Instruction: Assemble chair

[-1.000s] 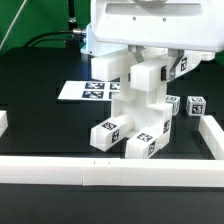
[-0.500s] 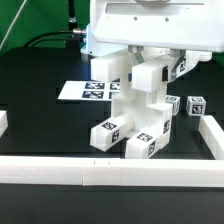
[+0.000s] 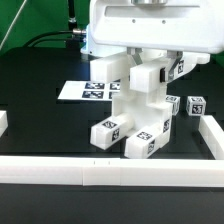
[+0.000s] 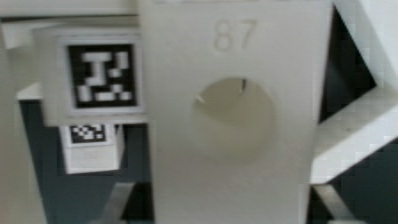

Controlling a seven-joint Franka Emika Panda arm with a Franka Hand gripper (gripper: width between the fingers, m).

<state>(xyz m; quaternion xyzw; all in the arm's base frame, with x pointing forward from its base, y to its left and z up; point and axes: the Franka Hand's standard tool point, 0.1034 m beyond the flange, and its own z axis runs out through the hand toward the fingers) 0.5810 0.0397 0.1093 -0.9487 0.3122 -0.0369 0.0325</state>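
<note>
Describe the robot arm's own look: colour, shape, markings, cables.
The arm shows as a broad, smooth, glossy white housing with rounded corners and a silver metal collar on top. No markings or sleeves show on it; black cables show at its left. Its gripper cannot be picked out among the white chair parts.

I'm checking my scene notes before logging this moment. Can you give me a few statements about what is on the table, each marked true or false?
1. The marker board lies flat on the table, on the exterior view's left of the chair. True.
2. The table is white. False: its surface is black.
3. A small tagged cube stands on the table on the exterior view's right of the chair. True.
4. The wrist view shows a white part stamped 42. False: the part reads 87, above a round dimple.
</note>
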